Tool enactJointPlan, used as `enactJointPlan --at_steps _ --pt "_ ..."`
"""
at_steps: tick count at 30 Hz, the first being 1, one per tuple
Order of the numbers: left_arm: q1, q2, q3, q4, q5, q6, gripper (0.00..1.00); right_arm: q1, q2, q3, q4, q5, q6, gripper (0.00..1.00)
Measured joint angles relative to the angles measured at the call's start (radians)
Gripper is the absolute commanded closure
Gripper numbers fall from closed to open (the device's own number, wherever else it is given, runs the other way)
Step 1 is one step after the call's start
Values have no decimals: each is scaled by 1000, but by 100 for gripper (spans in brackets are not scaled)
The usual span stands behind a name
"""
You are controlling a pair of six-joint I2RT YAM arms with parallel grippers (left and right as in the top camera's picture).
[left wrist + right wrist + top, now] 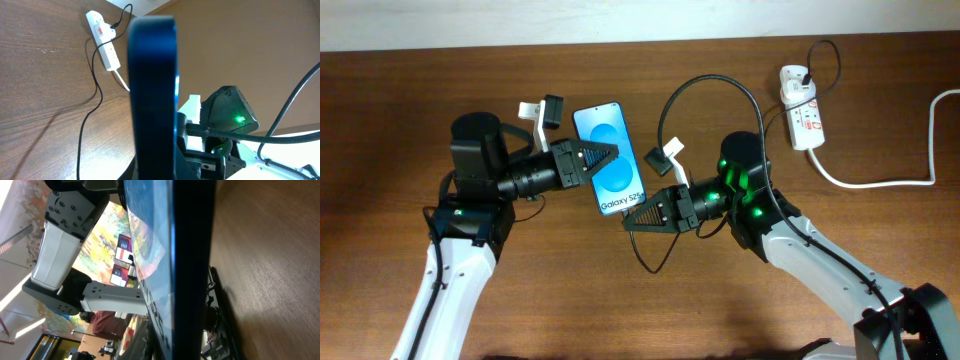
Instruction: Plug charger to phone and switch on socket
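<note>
The slim blue-screened phone (616,185) is held up over the middle of the brown wooden table (570,310), gripped by the left claw (602,157). The right claw (630,222) is squeezed shut at the phone's near end; whether the tip of the long thin black charger cable (710,80) is in it cannot be told. The tip should be lined up straight with the port and pushed in gently. The small white power strip (801,105) is left far right.

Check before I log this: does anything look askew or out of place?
The phone isn't lying flat: the left gripper holds it tilted off the table, the right gripper at its lower end. The charger cable curls in a loose loop near the right gripper. Nothing looks damaged.
</note>
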Motion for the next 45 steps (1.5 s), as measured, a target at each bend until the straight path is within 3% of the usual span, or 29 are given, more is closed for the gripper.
enactJointPlan --at_steps 24,29,45 --pt "-34 -8 8 -29 -72 7 100 -8 2 0 -7 -5 3 96" --pt "-41 -8 2 -35 -85 18 100 -8 2 1 -86 -3 -6 96" --pt "-6 -3 -16 -47 -43 19 100 2 2 29 -201 5 -65 82"
